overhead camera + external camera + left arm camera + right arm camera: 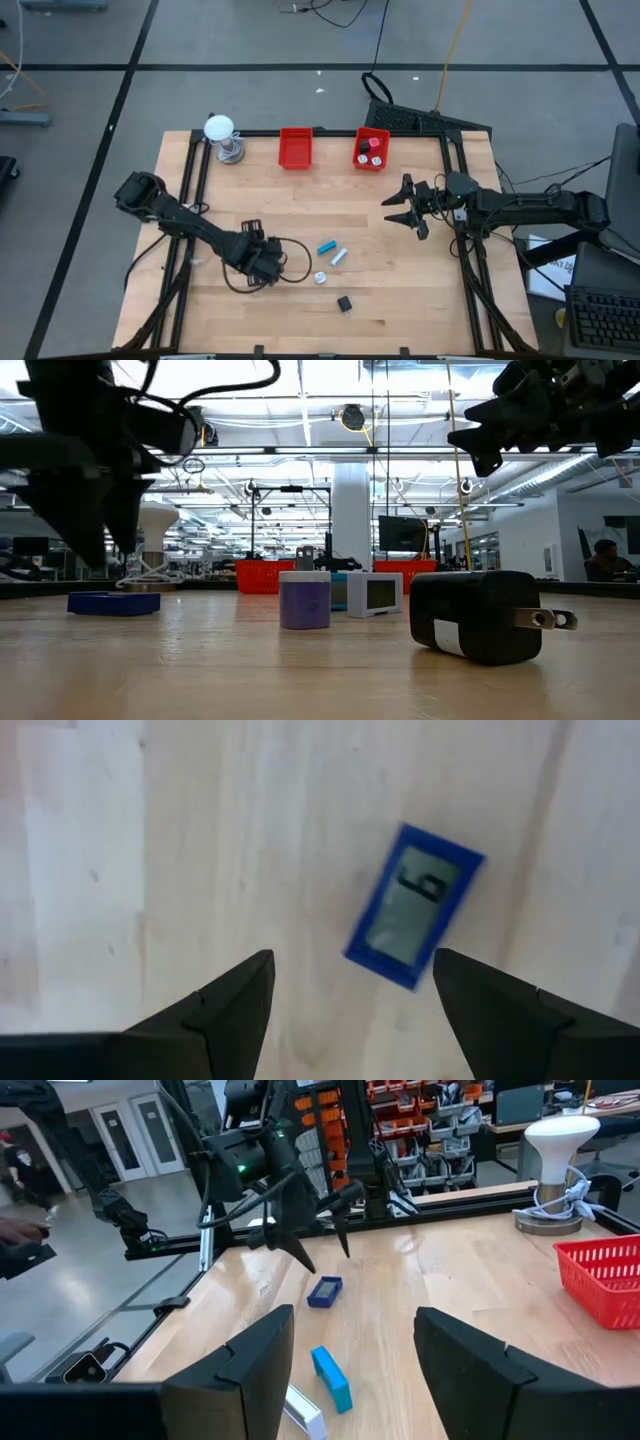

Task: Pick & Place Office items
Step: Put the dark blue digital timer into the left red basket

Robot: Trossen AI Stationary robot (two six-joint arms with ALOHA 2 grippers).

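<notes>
Step in hand, as judged: the approach for a pick. The left hand (262, 262) hangs over the near-left part of the surface (300, 200) with its fingers spread wide and nothing between them. Straight below it lies a small blue flat piece with a grey screen (413, 907), flat on the wood and skewed to the line of the fingers; in the left wrist view it sits between the two fingertips (240, 995) but nearer the other one.

Next move, as judged: turn the wrist to square up with the piece's narrow sides, centre over it, then descend and close. It is thin, so the fingers would need to reach almost to the wood.

The right hand (405, 207) waits raised over the right side, fingers part open, empty.

Other items lie loose mid-surface: a cyan piece (326, 247), a pale blue piece (339, 256), a white round piece (320, 278), a black plug block (344, 303). Two red bins (295, 148) stand at the far edge; one already holds small pieces.

Writing: the blue piece's screen shows a single mark like "6" or "9". No brand is legible.
</notes>
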